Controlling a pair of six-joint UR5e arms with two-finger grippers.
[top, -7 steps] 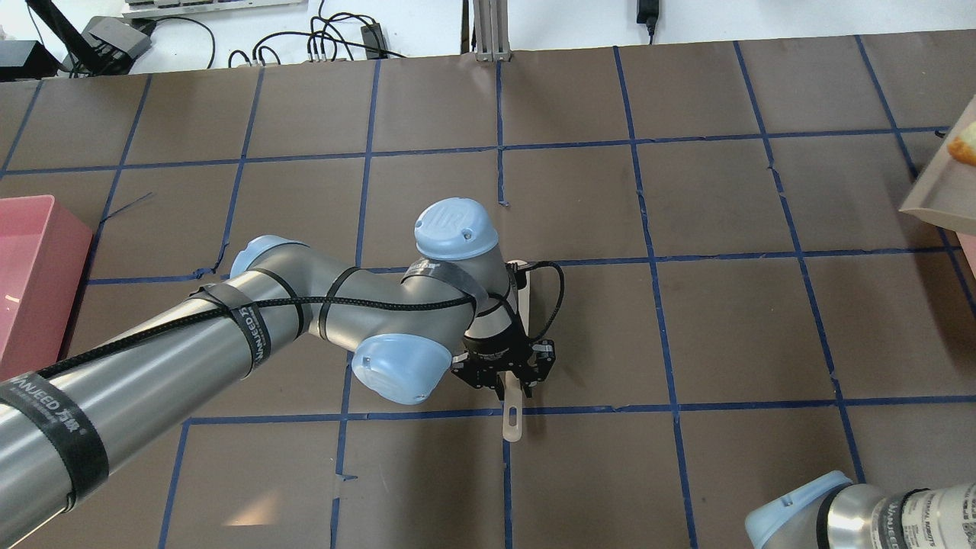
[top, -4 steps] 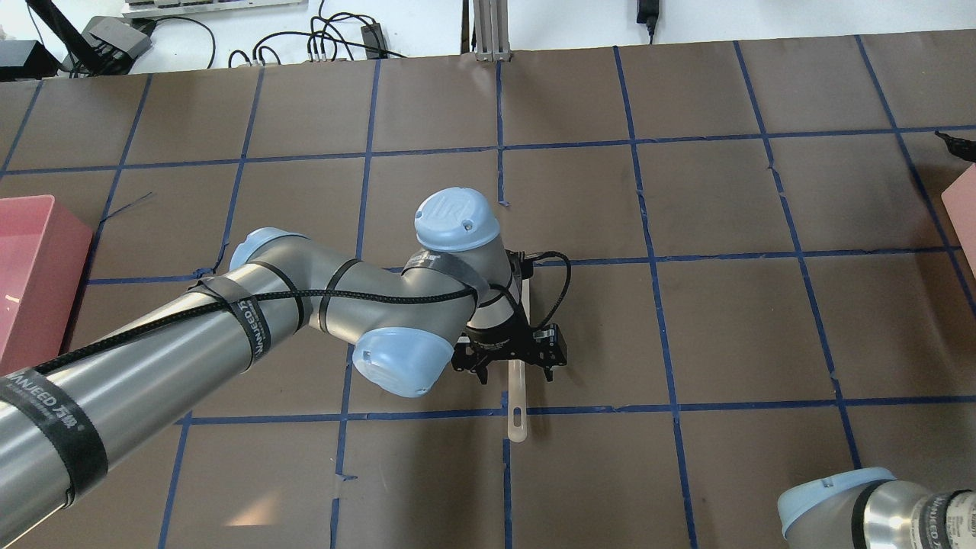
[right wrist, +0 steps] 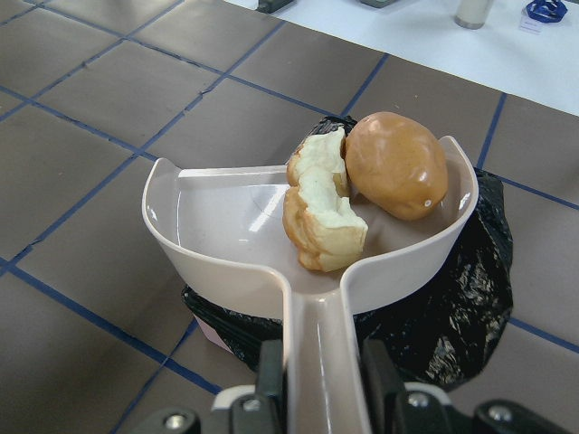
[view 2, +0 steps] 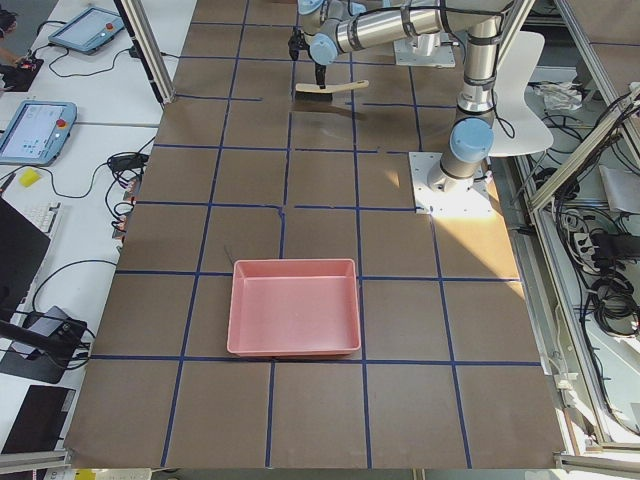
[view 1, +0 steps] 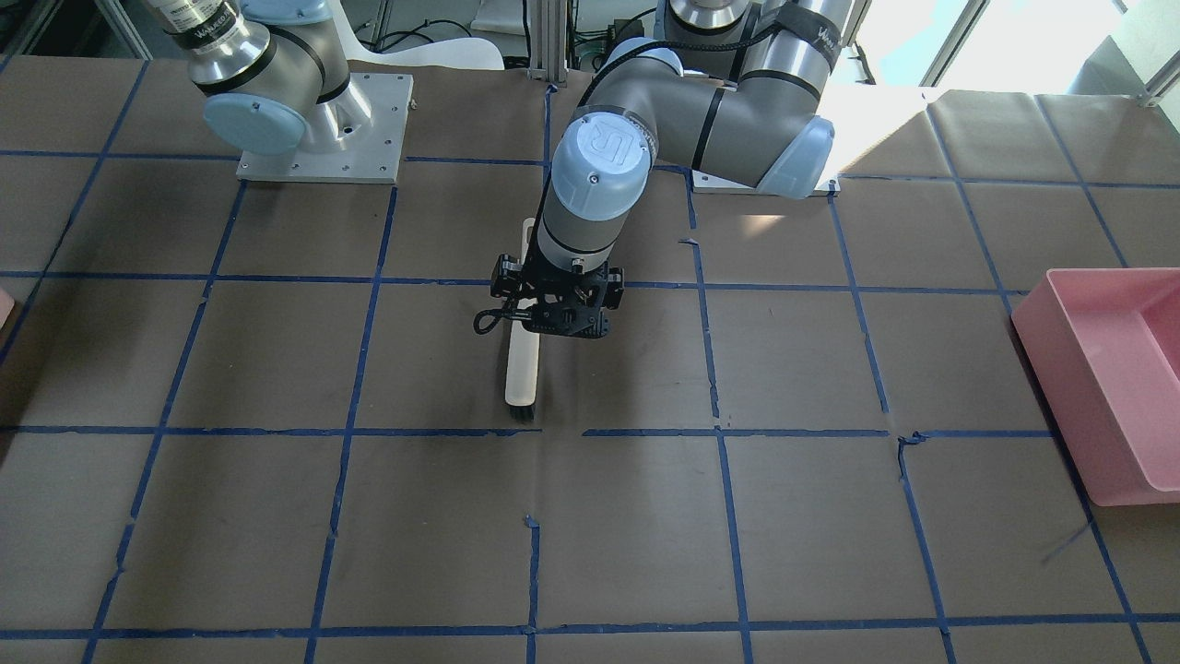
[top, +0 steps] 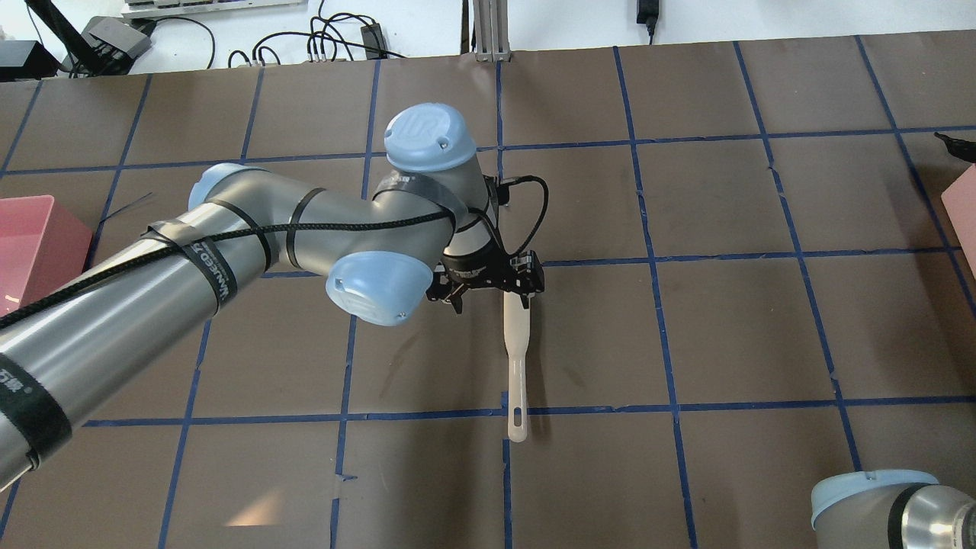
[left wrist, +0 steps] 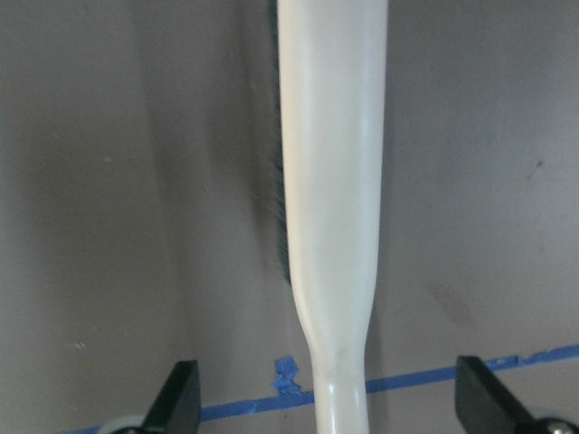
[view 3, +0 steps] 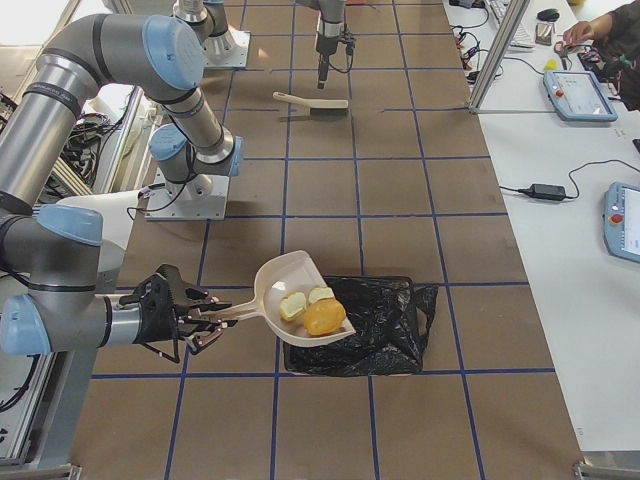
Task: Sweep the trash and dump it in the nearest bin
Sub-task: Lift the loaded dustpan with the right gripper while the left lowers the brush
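My left gripper (top: pixel 492 299) is open and hovers above a cream hand brush (top: pixel 517 358) that lies flat on the table. In the left wrist view its fingertips (left wrist: pixel 179 398) stand wide on either side of the brush handle (left wrist: pixel 330 181) without touching it. My right gripper (right wrist: pixel 324 371) is shut on the handle of a cream dustpan (right wrist: pixel 226 226) holding the trash: a brown potato-shaped lump (right wrist: pixel 395 163), a tan pastry chunk (right wrist: pixel 321 221) and a pale green-white chunk (right wrist: pixel 317 158). The pan is held above the bin (right wrist: pixel 213 330), which is lined with a black bag (view 3: pixel 375 325).
A large pink tub (view 1: pixel 1106 369) stands on the table at my left side, seen also in the overhead view (top: pixel 30 244). A corner of the bin (top: pixel 962 206) shows at the overhead view's right edge. Blue tape lines grid the brown table cover.
My left gripper has opened and let go of the brush handle, then risen and shifted toward the brush head. The brush stays on the table. The dustpan has left the overhead view's right edge.
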